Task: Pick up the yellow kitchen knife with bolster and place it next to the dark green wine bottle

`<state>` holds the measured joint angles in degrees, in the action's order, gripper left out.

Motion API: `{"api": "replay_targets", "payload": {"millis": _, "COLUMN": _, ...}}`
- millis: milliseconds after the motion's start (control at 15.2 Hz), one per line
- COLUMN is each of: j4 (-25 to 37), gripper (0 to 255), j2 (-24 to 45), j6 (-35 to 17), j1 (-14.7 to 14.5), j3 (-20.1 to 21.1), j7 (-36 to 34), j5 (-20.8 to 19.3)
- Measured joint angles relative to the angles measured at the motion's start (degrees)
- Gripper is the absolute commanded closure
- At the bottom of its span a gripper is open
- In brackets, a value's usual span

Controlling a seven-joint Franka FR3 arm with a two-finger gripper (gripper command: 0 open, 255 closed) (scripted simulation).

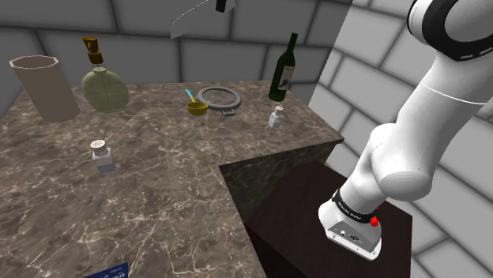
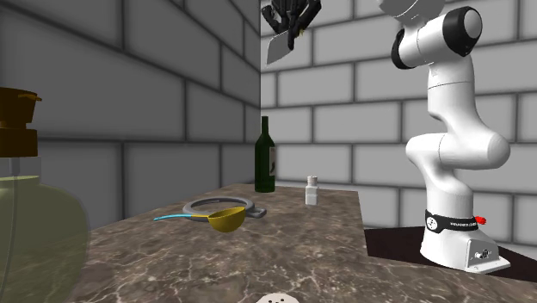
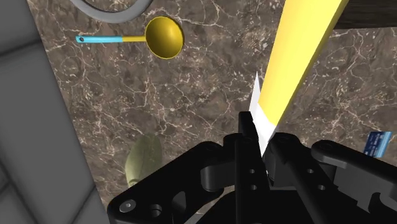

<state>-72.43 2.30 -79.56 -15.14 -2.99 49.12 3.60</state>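
High above the marble counter [image 1: 158,182], my gripper [image 1: 223,5] is shut on the knife [image 1: 190,20], whose pale blade slants down toward the shoulder view's left. In the wrist view the knife's yellow handle [image 3: 302,57] runs away from the gripper [image 3: 261,137], and a sliver of white blade [image 3: 257,105] sits between the black fingers. In the second exterior view the gripper [image 2: 293,15] hangs near the ceiling with the blade [image 2: 279,49] below it. The dark green wine bottle [image 1: 283,69] [image 2: 265,157] stands upright at the counter's far corner by the wall.
A small white shaker [image 1: 276,118] stands just in front of the bottle. A yellow scoop with a blue handle [image 1: 197,107] [image 3: 164,37] lies beside a grey ring [image 1: 220,98]. Farther along are a round olive flask [image 1: 105,88], a beige vase [image 1: 43,87] and another shaker [image 1: 103,155].
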Motion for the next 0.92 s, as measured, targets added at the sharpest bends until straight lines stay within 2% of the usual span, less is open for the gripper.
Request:
{"api": "replay_targets", "payload": {"millis": 594, "j4": -13.1, "gripper": 255, "j2": -11.5, "j6": -1.0, "j1": 4.9, "j3": -5.5, "j7": 10.5, "j5": -0.7}}
{"api": "replay_targets", "payload": {"millis": 924, "j4": -16.4, "gripper": 255, "j2": -15.2, "j6": -0.3, "j1": 7.4, "j3": -9.2, "j7": 16.8, "j5": -1.6}}
